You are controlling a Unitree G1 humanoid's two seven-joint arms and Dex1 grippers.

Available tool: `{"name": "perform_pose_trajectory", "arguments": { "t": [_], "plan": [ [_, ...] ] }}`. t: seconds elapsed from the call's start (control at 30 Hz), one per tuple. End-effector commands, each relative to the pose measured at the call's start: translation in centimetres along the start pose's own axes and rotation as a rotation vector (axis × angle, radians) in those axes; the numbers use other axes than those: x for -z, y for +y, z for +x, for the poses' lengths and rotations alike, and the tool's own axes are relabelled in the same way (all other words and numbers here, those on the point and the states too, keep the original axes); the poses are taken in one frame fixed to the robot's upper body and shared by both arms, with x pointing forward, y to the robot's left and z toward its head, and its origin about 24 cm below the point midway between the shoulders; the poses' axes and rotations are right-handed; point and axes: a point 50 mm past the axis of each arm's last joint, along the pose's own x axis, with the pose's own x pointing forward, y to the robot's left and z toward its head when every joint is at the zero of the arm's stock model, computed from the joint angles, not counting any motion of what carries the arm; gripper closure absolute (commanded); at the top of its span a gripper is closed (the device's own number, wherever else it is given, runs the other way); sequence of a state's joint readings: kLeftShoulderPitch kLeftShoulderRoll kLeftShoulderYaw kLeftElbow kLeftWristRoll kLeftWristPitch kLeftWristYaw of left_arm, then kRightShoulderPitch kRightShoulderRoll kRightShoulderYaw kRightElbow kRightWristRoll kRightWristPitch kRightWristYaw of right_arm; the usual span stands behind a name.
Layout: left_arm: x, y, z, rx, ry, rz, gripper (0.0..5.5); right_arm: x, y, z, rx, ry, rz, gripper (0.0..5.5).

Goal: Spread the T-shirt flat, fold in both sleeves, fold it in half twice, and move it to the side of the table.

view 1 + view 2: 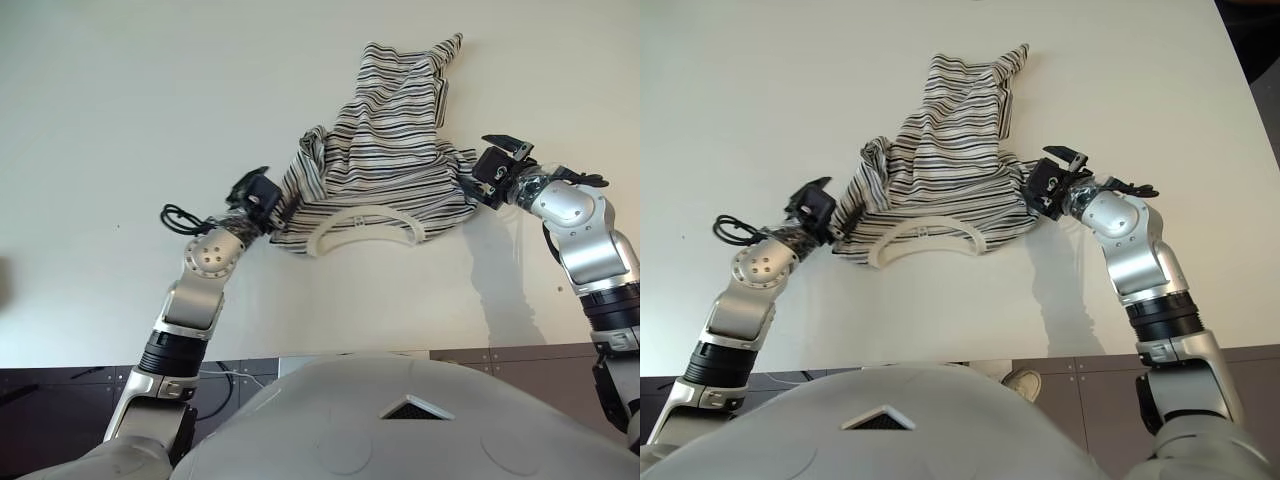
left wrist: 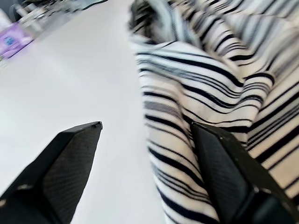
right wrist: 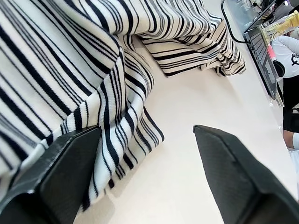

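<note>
Black-and-white striped T-shirt (image 1: 385, 150) is still crumpled, not flat. It sits mid-table on the white tabletop (image 1: 120, 100), with the white ribbed collar (image 1: 365, 222) facing the robot and one twisted end pointing to the far side.

Left gripper (image 1: 262, 195) is at the shirt's left edge with its jaws spread. One finger (image 2: 219, 168) lies against the striped cloth, the other is over bare table. No pinch.

Right gripper (image 1: 488, 172) is at the shirt's right edge, also spread. One finger (image 3: 70, 163) touches the fabric and the other is over bare table.

Room to move: wide bare surface left of the shirt and between the collar and the near table edge (image 1: 300, 352). There is less room on the right, where the table's right edge (image 1: 1245, 80) is near the right arm.

Nearby: a black cable loop (image 1: 180, 218) hangs off the left wrist, just above the table and apart from the shirt. A dark screen (image 3: 261, 46) stands at the table edge beyond the cloth, well apart from it.
</note>
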State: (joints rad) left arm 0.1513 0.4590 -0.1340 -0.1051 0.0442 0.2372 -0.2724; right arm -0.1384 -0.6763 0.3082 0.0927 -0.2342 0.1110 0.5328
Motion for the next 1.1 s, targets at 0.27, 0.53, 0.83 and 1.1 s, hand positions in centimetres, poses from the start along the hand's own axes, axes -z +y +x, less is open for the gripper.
{"name": "perform_pose_trajectory", "arguments": {
  "t": [0.27,0.53,0.83,1.1],
  "plan": [
    [6.2,6.0,-3.4,-0.618,-0.035,-1.046,1.98,3.5,4.1,0.5,-0.155,0.175,0.049,1.85],
    [-1.1,0.8,-3.5,-0.083,-0.138,-0.448,1.98,-2.6,-0.1,-0.4,0.087,-0.199,0.203,1.85],
    [-0.7,-5.7,-2.6,0.172,0.151,-0.047,1.98,2.4,2.7,-0.4,-0.076,0.082,0.101,1.85],
    [1.2,0.0,-2.4,-0.251,0.103,-0.336,1.98,3.4,3.0,-0.3,-0.082,0.169,0.114,1.85]
  ]
}}
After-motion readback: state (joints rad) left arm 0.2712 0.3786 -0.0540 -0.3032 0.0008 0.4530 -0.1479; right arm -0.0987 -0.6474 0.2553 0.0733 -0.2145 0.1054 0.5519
